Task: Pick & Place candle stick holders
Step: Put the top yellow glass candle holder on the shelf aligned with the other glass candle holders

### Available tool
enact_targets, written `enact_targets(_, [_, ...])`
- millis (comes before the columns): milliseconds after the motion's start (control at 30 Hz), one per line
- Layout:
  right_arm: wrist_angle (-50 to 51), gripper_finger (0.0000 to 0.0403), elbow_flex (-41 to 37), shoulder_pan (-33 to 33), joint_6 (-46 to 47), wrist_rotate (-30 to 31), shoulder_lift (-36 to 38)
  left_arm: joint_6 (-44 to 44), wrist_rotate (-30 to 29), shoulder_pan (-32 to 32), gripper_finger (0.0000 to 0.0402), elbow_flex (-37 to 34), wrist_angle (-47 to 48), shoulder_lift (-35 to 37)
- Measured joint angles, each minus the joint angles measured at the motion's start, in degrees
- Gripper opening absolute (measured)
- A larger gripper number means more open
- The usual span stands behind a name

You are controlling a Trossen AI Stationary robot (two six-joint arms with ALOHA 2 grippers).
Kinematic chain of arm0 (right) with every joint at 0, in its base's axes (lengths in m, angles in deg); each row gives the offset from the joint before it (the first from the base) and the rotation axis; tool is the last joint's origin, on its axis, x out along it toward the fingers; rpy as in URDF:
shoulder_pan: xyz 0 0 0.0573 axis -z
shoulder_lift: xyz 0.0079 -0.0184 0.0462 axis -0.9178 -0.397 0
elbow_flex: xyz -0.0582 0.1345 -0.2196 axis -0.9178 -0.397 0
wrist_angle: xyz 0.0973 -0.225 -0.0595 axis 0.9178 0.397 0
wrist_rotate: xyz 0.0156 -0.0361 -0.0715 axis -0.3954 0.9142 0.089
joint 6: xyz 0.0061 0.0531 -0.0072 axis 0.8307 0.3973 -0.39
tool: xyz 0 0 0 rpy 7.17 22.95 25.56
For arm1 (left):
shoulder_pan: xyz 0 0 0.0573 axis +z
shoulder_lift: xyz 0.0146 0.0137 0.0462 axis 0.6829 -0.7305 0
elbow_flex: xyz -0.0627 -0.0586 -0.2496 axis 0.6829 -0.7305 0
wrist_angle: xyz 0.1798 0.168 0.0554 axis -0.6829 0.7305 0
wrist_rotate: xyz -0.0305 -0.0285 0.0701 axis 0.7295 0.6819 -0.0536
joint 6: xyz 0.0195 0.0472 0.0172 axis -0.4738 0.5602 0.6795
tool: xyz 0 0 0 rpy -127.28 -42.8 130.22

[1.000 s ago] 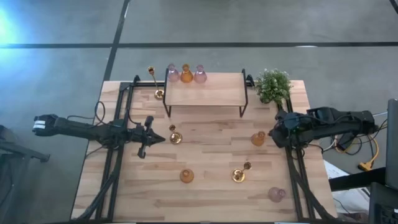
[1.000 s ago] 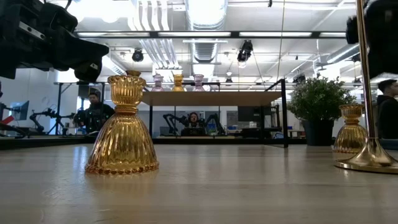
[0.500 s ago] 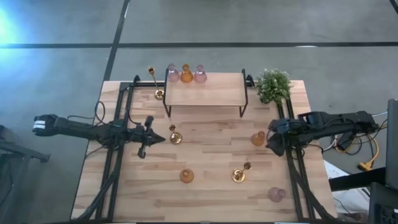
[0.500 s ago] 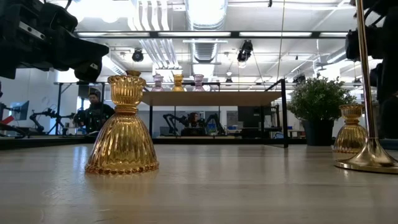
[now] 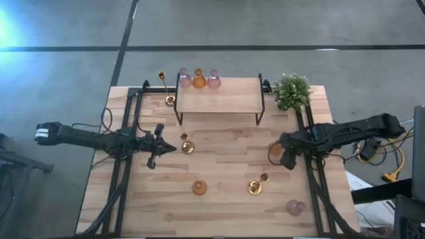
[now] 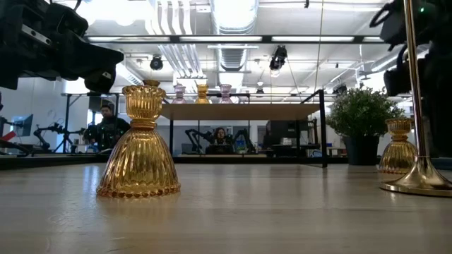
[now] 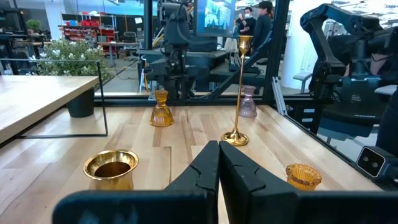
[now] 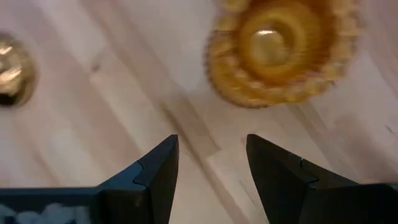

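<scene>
My right gripper (image 5: 284, 154) is open and points down at the table just beside an amber glass holder (image 5: 274, 149). In the right wrist view the holder (image 8: 283, 46) stands on its base ahead of the open fingertips (image 8: 211, 168), untouched. My left gripper (image 5: 159, 143) is shut and empty, level above the table, near a gold candlestick (image 5: 186, 145). Another amber holder (image 5: 199, 188), a gold candlestick (image 5: 255, 184) and a pink holder (image 5: 295, 207) stand nearer the table's near edge. Three glass holders (image 5: 199, 78) stand along the far edge of a shelf (image 5: 219, 99).
A green potted plant (image 5: 292, 91) stands at the far right corner. A third gold candlestick (image 5: 166, 89) stands left of the shelf's black frame. Bare wood lies between the shelf and the near holders. People sit in the room beyond the table (image 6: 106, 127).
My right gripper has moved toward the table's left and a little toward its near edge, coming up beside the amber holder on the right. The holder has stayed in place.
</scene>
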Motion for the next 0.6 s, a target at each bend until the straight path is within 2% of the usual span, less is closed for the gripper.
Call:
enact_targets(133, [-0.17, 0.0169, -0.84, 0.0, 5.86, 3.8, -0.94, 0.01, 0.0, 0.0, 0.0014, 0.0, 0.0, 0.0])
enact_targets(267, [-1.47, 0.017, -2.26, 0.0, 6.77, 8.69, -0.54, 0.01, 0.0, 0.0, 0.0014, 0.0, -0.02, 0.0])
enact_targets(467, [-7.91, 0.0211, -3.29, 0.0, 3.62, 7.13, 1.25, 0.0, 0.0, 0.0, 0.0014, 0.0, 0.0, 0.0])
enact_targets(600, [-7.76, 0.0244, -3.59, 0.0, 3.07, 9.72, 1.39, 0.0, 0.0, 0.0, 0.0014, 0.0, 0.0, 0.0])
